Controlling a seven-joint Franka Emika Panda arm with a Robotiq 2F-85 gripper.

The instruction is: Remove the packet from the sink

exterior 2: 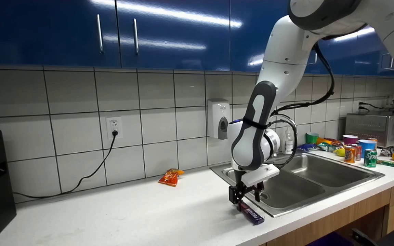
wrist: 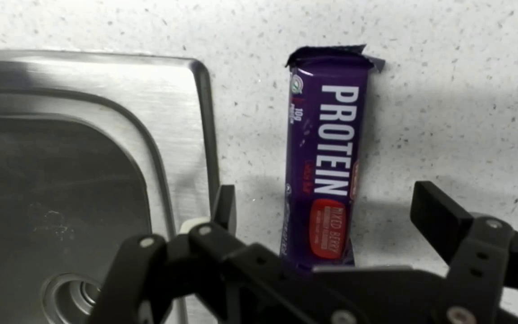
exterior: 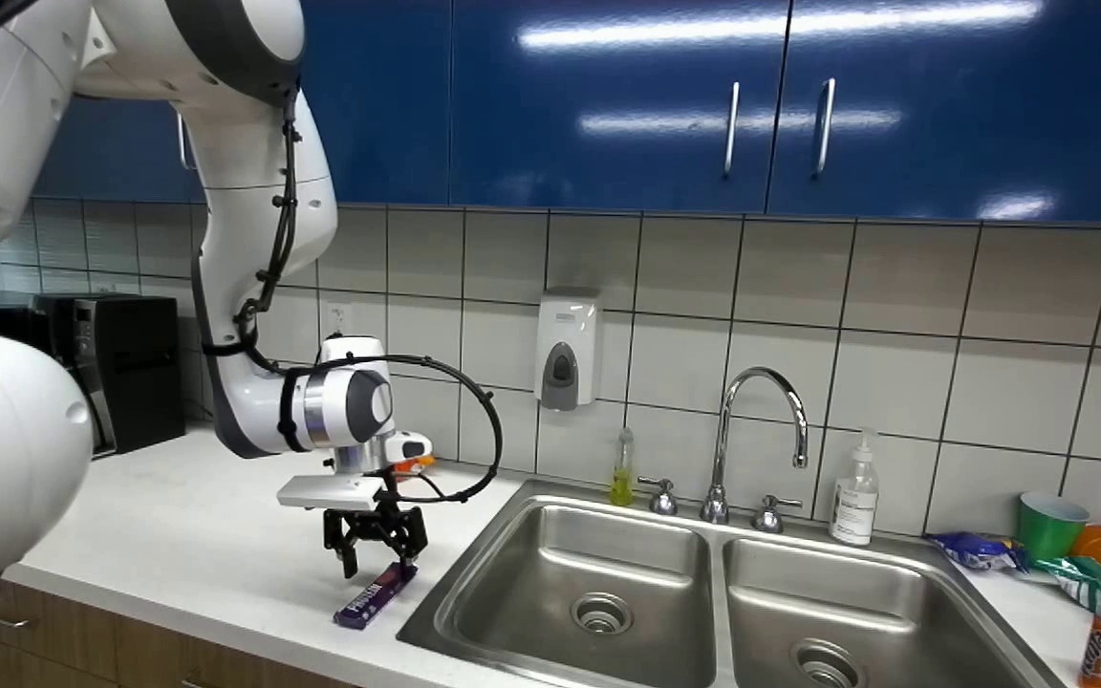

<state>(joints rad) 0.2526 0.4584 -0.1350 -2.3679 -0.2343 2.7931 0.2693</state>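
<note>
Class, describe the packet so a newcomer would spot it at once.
Start at the sink; on the white counter beside it, look beneath the open gripper. There lies the packet, long and slim. Unlike the orange bag, it is dark purple, marked PROTEIN in white.

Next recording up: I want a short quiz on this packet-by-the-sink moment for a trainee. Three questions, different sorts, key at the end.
1. True or false: the packet lies on the counter, outside the basins of the sink.

2. Multiple choice: how do the jaws stand in the wrist view?
A) shut on the packet
B) open, one finger to each side of the packet
C) shut, with nothing between them

3. Fill in the blank: the largest word printed on the packet is ____.

Key:
1. True
2. B, with a gap showing on each side of the packet
3. PROTEIN
</note>
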